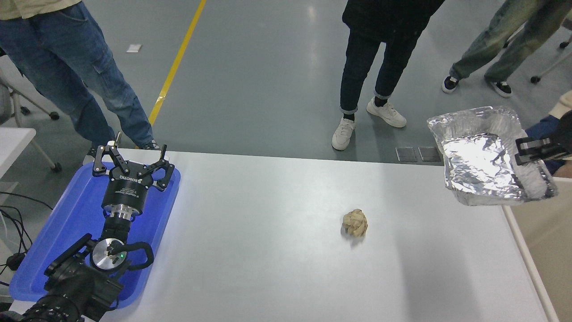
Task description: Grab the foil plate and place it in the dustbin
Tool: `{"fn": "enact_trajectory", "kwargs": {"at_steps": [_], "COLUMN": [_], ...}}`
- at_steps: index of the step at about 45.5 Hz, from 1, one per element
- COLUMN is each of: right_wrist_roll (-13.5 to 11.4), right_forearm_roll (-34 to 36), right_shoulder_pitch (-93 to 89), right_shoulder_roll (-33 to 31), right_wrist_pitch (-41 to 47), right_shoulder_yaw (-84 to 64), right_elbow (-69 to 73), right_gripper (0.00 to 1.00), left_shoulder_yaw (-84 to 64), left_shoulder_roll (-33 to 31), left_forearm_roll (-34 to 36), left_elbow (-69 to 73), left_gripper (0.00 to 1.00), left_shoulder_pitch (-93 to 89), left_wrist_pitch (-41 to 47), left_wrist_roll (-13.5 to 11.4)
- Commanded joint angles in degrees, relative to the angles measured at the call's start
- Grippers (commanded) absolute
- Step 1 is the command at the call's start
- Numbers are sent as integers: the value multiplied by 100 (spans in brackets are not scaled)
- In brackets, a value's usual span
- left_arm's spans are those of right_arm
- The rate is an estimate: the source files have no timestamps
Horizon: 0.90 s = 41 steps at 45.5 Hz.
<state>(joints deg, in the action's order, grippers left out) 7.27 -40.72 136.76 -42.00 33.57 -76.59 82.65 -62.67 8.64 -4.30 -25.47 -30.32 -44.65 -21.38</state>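
The foil plate [485,158], a crinkled silver tray, hangs in the air above the table's far right corner, tilted with its inside toward me. My right gripper [527,150] comes in from the right edge and is shut on the plate's right rim. The dustbin [543,250], beige inside with a pale cream rim, stands beside the table at the right edge, below and to the right of the plate. My left gripper [132,163] is open and parked over the blue tray at the lower left.
A crumpled tan paper ball [355,223] lies on the white table [268,250] right of centre. A flat blue tray [53,250] sits at the table's left end. Several people stand on the grey floor beyond the far edge.
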Motion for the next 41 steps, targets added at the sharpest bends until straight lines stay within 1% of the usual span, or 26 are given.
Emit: {"fn": "enact_trajectory", "kwargs": {"at_steps": [1,13,18,22,27,30,34,38,39,40,41], "right_wrist_roll": [-15,-68,-59,-24,28,177,467,661,740,914,951], "right_forearm_roll": [-58,-94,-146,-427,-936,-1288,-1693,-1860,-1878,-1887,-1887], "right_shoulder_pitch": [615,606,431,71,-447,-851,-1580,-2573,-2836,-3509,-3812], "right_shoulder_roll": [52,17,-97,-352,-721,-914,-1082,-1196,-1205,-1205,-1196], "right_wrist_pitch": [413,440,449,449,440,414,370,238,212,124,80], "right_shoulder_yaw": [-155,-427,-471,-462,-375,-304,-24,486,635,976,1101], "right_elbow": [76,-20,-380,-846,-1575,-2119,-2893,-3780,-4000,-4524,-4756], "right_gripper": [0,0,0,0,0,0,0,0,0,0,0], "left_shoulder_yaw": [0,0,0,0,0,0,0,0,0,0,0], "left_shoulder_roll": [6,6,6,-3,-3,-3,6,6,6,6,6], "left_forearm_roll": [0,0,0,-9,-9,-9,-9,-9,-9,-9,-9], "left_elbow": [-2,-2,7,7,7,7,7,7,7,7,7], "left_gripper": [100,100,100,100,100,100,100,100,100,100,100], "left_shoulder_pitch": [0,0,0,0,0,0,0,0,0,0,0], "left_wrist_pitch": [0,0,0,0,0,0,0,0,0,0,0], "left_wrist_roll": [2,-7,-7,-7,-16,-16,-24,-24,-24,-24,-24]}}
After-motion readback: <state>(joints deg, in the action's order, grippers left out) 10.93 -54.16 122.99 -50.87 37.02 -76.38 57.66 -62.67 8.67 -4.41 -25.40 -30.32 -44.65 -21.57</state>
